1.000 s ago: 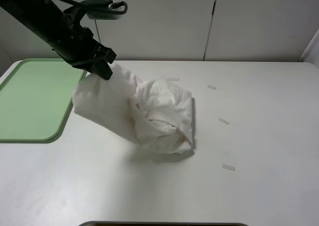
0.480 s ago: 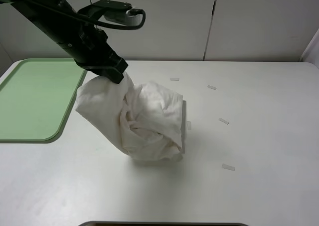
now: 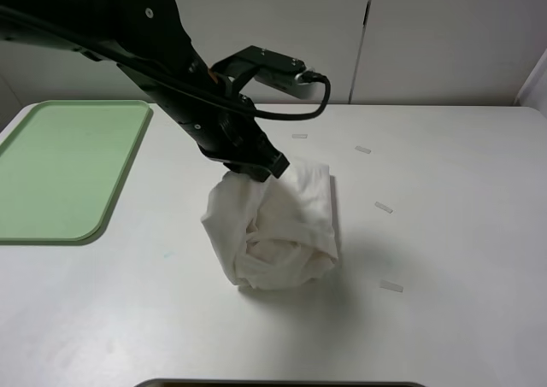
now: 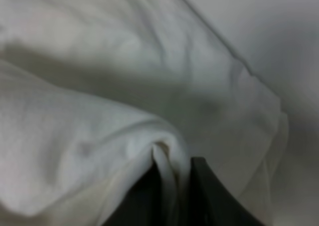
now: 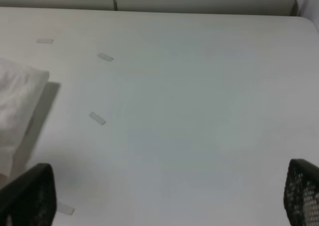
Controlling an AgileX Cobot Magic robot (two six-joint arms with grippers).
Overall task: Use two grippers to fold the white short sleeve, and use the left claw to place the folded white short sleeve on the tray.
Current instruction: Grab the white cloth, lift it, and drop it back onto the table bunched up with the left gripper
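Observation:
The white short sleeve point(image 3: 278, 229) hangs as a bunched bundle over the middle of the table, its lower part resting on the surface. My left gripper point(image 3: 263, 170) is shut on its top edge; in the left wrist view the black fingertips point(image 4: 202, 186) pinch a fold of the white short sleeve point(image 4: 124, 111). The pale green tray point(image 3: 60, 169) lies at the table's left edge, well apart from the bundle. My right gripper point(image 5: 164, 198) is out of the exterior view; its wrist view shows the two fingers point(image 5: 30, 196) standing wide open over bare table, with a corner of the short sleeve point(image 5: 17, 94) beside them.
Several small white tape strips point(image 3: 383, 207) lie on the table to the right of the shirt, also seen as strips point(image 5: 97, 118) in the right wrist view. White cabinet doors point(image 3: 427, 37) stand behind the table. A dark edge point(image 3: 282, 384) shows at the table's front.
My left arm has swung right, away from the tray, carrying the gripped edge of the shirt toward the table's middle; the bundle has bunched tighter beneath it.

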